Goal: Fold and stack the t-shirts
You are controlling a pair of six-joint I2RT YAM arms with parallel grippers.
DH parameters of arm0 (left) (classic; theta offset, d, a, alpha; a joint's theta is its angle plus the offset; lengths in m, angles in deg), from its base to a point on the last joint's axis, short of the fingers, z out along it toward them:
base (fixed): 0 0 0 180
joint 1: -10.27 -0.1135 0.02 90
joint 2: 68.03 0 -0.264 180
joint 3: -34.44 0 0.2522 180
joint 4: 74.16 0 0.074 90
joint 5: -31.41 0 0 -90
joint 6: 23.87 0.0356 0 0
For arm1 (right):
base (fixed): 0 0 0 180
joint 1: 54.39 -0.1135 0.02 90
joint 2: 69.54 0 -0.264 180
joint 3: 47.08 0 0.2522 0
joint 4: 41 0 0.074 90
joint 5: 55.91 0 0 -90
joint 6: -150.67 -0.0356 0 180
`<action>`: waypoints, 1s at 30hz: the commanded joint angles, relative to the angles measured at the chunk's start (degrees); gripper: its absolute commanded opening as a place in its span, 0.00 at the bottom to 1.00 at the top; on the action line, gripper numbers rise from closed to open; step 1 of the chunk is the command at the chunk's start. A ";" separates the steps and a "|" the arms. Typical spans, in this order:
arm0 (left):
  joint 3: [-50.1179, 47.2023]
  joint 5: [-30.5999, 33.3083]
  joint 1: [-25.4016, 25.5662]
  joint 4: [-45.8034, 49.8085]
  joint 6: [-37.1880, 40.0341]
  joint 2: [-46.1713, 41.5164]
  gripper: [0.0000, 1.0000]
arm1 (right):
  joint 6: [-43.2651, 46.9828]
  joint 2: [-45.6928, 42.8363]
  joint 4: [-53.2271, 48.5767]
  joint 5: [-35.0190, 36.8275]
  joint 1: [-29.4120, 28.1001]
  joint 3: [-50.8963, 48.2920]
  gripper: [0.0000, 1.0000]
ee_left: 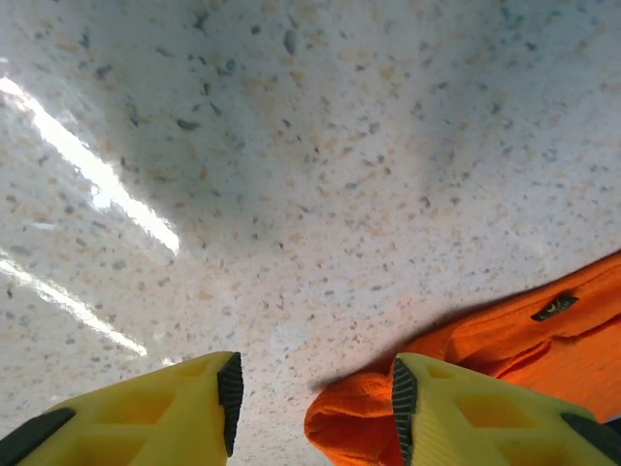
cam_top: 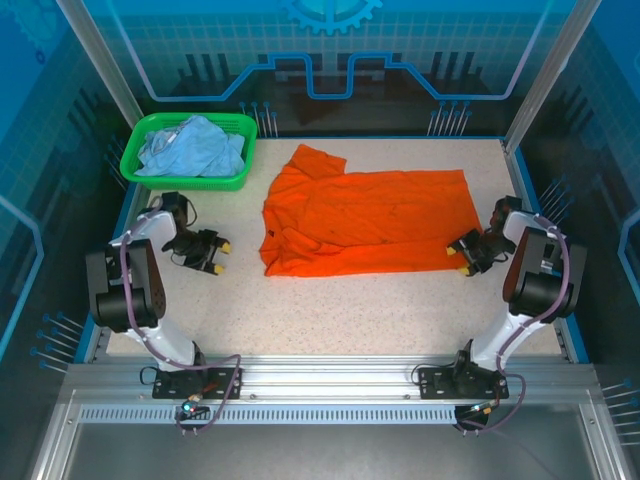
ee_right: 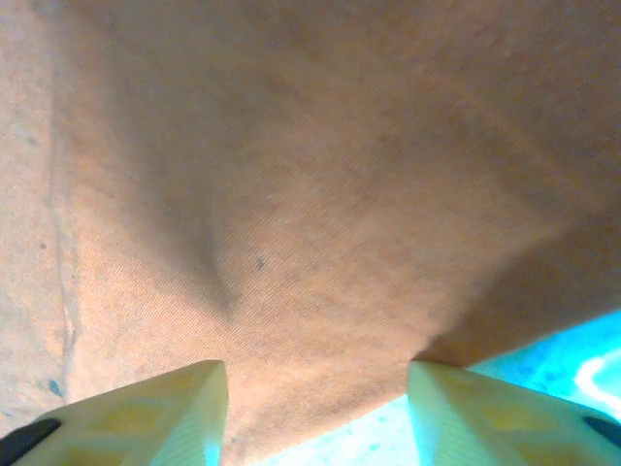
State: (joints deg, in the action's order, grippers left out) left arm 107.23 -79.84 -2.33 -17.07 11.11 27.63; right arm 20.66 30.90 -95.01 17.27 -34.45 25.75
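Note:
The orange t-shirt (cam_top: 370, 220) lies flattened across the middle of the table, one sleeve pointing to the back. The pale blue t-shirt (cam_top: 195, 148) is bunched in the green basket (cam_top: 184, 183). My left gripper (cam_top: 217, 256) sits low over bare table just left of the orange shirt, jaws open. In the left wrist view the open gripper (ee_left: 315, 403) has a rounded orange fold (ee_left: 354, 427) beside its right finger, and the dark neck label (ee_left: 553, 308) shows. My right gripper (cam_top: 460, 257) is at the shirt's right hem, open; orange cloth (ee_right: 310, 223) spreads ahead of its jaws (ee_right: 315, 413).
The speckled tabletop (cam_top: 330, 310) runs bare along the front, between the shirt and the arm bases. The basket stands at the back left corner. Blue walls and metal posts enclose the table on three sides.

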 commanded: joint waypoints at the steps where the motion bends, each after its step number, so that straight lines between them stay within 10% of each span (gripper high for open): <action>1: 4.65 3.33 4.00 4.47 2.09 -6.34 0.45 | -1.03 -5.22 -1.58 -1.45 0.27 -1.80 0.57; 14: 9.05 9.80 38.65 -7.48 6.66 -2.36 0.17 | 0.52 -6.20 -4.88 5.81 -0.12 3.69 0.29; 30: 4.57 31.85 35.97 -1.62 11.65 9.28 0.23 | -3.36 2.98 -7.04 10.87 5.02 2.87 0.35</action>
State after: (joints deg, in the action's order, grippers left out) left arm 115.47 -52.98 35.68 -21.88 23.00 37.62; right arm 18.89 34.84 -99.99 26.17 -30.67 30.76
